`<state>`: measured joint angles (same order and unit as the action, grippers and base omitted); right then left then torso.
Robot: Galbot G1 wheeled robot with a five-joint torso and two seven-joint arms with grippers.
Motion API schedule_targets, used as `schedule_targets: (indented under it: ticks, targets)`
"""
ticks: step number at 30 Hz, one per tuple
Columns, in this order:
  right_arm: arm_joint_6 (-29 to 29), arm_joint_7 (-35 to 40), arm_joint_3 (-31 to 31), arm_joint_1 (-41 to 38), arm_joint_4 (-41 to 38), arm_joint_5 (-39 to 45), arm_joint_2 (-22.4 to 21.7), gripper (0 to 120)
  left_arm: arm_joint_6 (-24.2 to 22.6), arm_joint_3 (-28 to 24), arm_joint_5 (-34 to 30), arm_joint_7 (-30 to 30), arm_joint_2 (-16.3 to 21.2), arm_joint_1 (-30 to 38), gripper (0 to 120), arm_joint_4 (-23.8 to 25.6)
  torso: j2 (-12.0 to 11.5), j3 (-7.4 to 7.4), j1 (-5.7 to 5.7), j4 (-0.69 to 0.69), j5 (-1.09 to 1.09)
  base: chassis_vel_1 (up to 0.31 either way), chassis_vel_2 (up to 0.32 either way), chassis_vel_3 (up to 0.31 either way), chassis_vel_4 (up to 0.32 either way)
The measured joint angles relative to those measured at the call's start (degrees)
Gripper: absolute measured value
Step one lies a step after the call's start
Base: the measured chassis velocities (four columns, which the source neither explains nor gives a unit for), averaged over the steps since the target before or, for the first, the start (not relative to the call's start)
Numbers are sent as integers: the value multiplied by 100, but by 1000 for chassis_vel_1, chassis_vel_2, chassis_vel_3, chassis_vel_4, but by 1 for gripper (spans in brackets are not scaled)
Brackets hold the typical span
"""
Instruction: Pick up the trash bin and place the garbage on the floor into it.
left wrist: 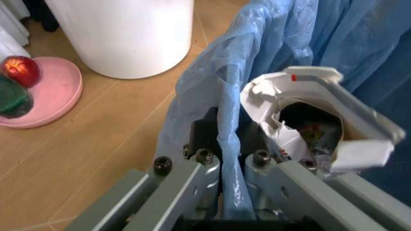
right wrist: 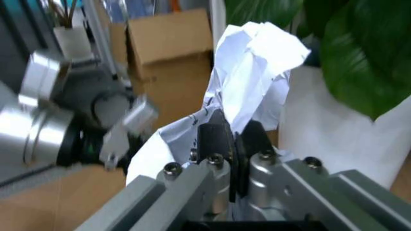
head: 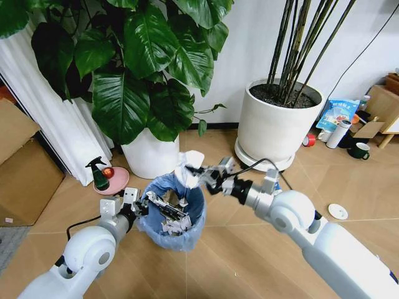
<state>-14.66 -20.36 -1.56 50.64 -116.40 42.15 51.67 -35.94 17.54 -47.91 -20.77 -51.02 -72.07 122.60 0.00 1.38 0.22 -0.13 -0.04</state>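
Observation:
The trash bin (head: 177, 233), lined with a crinkly light-blue bag, stands on the wooden floor at centre. My left gripper (head: 144, 207) is shut on its rim; in the left wrist view the blue bag rim (left wrist: 230, 144) is pinched between the fingers. Several crumpled pieces of garbage (head: 167, 218) lie inside, among them a torn white carton (left wrist: 314, 115). My right gripper (head: 201, 175) hovers over the bin's far rim, shut on a crumpled white paper wad (head: 189, 166), which sticks up past the fingers (right wrist: 253, 62).
A white pot (head: 151, 156) with a large-leafed plant stands just behind the bin, a second white pot (head: 274, 128) at back right. A pink plate (head: 112, 180) with a spray bottle sits at left. A white lid (head: 337, 212), thermos (head: 340, 134) and green mug (head: 360, 151) lie at right.

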Motion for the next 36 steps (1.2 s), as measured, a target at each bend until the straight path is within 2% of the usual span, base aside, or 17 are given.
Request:
schedule_targets:
  ticks: [6,7,10,11,13,14,16,18,20,23,26,30,32,34,36]
  targets:
    - [-74,115,-305,-42,41,-207,-34,26,-1,17,0,-2,6,-21,0,19,0,0,0,0,-1,0,0,0,0]
    - [-74,115,-305,-42,41,-207,-34,26,-1,17,0,-2,6,-21,0,19,0,0,0,0,-1,0,0,0,0]
    - [-93,183,-417,-64,110,-253,-19,41,0,23,0,-3,7,-22,0,56,0,0,0,0,0,0,0,0,0]
    - [-93,183,-417,-64,110,-253,-19,41,0,23,0,-3,7,-22,0,56,0,0,0,0,0,0,0,0,0]
    - [-96,201,-439,-78,129,-256,-7,50,2,28,1,-3,5,-30,0,75,0,0,0,0,0,0,0,0,0]
    - [-96,206,-442,-83,136,-257,-4,51,2,29,1,-3,5,-34,0,79,0,0,0,0,0,0,0,0,0]
    - [-96,218,-446,-97,173,-259,9,63,6,36,7,-4,3,-47,0,101,0,0,0,0,0,0,0,0,0]
    - [-96,220,-446,-97,183,-259,13,66,7,37,8,-4,3,-51,0,106,0,0,0,0,0,0,0,0,0]
    - [-93,231,-436,-98,187,-259,17,76,10,43,15,-4,2,-57,0,119,0,0,0,0,0,0,0,0,0]
    - [-81,276,-392,-98,184,-256,33,84,12,52,16,-6,2,-65,0,130,0,0,0,0,0,0,0,0,0]
    - [-93,574,-145,-57,92,-242,100,97,16,90,19,-8,0,-88,0,143,0,0,0,0,0,0,0,0,0]
    - [-101,831,21,29,25,-240,122,100,19,118,24,-9,-9,-96,0,143,0,0,0,1,-1,0,0,0,0]
    - [-115,1384,410,349,-15,-381,174,100,25,159,46,-9,-60,-97,0,140,0,0,0,0,0,0,0,0,0]
    - [-126,1532,479,415,-11,-438,176,100,27,163,53,-9,-73,-98,0,136,0,0,0,0,0,0,0,0,0]
    - [-187,1819,834,694,58,-684,186,100,33,178,95,-4,-127,-102,0,126,0,0,0,0,1,0,0,0,0]
